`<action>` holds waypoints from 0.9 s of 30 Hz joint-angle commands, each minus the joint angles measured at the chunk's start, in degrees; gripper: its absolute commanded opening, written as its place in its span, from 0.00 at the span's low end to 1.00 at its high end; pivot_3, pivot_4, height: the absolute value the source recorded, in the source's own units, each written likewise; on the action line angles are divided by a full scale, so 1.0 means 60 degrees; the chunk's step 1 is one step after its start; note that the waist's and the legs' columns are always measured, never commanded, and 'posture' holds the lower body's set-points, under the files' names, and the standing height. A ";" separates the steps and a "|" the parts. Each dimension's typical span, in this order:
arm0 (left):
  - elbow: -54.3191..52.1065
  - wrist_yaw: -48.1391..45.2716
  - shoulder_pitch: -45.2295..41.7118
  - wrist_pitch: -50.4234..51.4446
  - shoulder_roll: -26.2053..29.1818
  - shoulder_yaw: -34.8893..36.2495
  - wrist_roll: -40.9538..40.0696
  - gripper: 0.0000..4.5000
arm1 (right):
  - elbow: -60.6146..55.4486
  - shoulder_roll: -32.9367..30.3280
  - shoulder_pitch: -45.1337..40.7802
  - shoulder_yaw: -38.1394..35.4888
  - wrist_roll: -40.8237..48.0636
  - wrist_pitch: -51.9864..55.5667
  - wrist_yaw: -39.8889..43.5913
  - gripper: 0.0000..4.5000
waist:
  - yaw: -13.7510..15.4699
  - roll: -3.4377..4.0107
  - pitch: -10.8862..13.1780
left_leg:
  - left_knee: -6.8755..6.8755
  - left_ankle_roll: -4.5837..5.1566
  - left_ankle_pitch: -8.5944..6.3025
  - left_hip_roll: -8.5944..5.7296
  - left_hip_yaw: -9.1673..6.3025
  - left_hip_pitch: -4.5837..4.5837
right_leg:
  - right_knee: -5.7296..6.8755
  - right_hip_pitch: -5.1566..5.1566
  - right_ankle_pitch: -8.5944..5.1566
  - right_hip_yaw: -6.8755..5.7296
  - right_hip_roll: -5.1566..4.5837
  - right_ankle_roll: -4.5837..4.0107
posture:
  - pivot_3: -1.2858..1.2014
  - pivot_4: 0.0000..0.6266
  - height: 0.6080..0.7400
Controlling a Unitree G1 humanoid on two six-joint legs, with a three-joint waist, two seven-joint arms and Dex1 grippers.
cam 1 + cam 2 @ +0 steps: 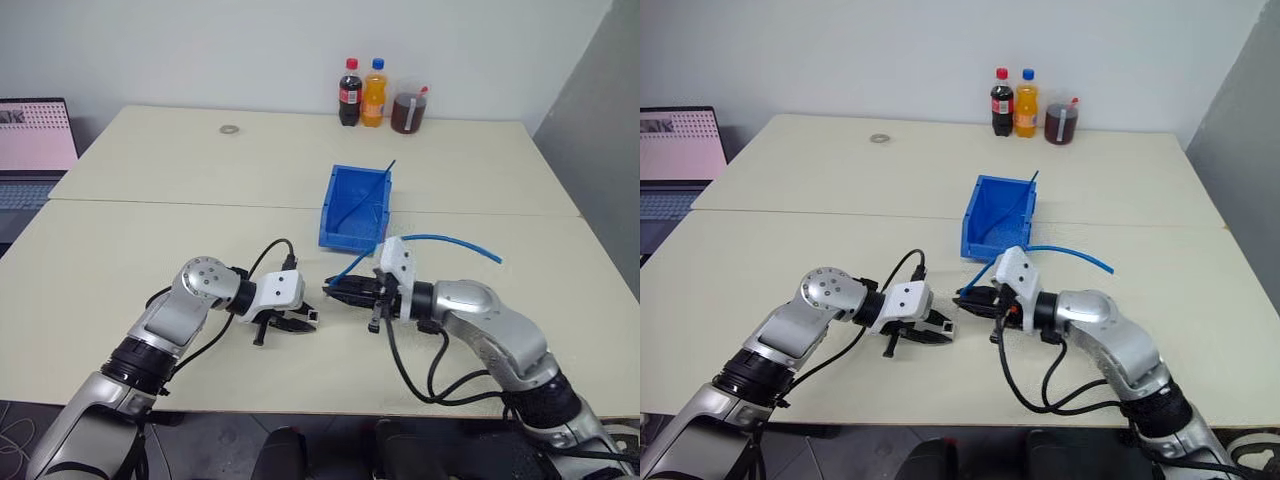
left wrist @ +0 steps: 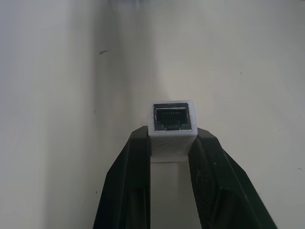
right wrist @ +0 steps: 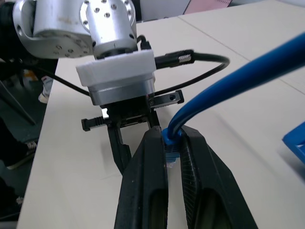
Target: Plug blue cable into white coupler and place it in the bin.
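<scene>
Two cream tables (image 1: 200, 150) butt together before a pale wall (image 1: 200, 50); a laptop (image 1: 35, 140) sits at nine o'clock.

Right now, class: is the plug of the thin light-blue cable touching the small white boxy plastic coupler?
Apart. The left eye view shows bare table between the coupler and the cable plug.

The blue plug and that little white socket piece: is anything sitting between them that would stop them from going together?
Nothing visible does. The left gripper holds the white coupler with its socket open, and the right gripper holds the blue cable by its plug. Between the two grippers there is just bare table; the bin stands farther back.
</scene>
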 commanded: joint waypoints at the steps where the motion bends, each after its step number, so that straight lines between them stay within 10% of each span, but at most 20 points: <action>1: 0.0052 -0.0155 -0.0004 0.0204 -0.0057 -0.0010 -0.0001 0.17 | 0.0211 0.0170 -0.0206 0.0325 -0.0450 -0.0553 0.0320 0.02 | 0.0001 0.0001 0.0000 | 0.0000 0.0000 0.0000 -0.0001 0.0000 0.0000 | 0.0003 -0.0002 0.0000 0.0000 0.0000 0.0000 | 0.52 0.24 1.00; 27: 0.0234 -0.0272 -0.0069 0.0311 -0.0210 0.0040 0.0119 0.17 | 0.1005 0.0441 0.0037 0.1018 -0.2035 -0.1325 0.0866 0.02 | -0.0004 0.0002 -0.0003 | 0.0004 0.0000 0.0000 0.0001 -0.0005 0.0006 | 0.0012 0.0001 0.0000 -0.0003 0.0001 -0.0002 | 0.52 0.24 1.00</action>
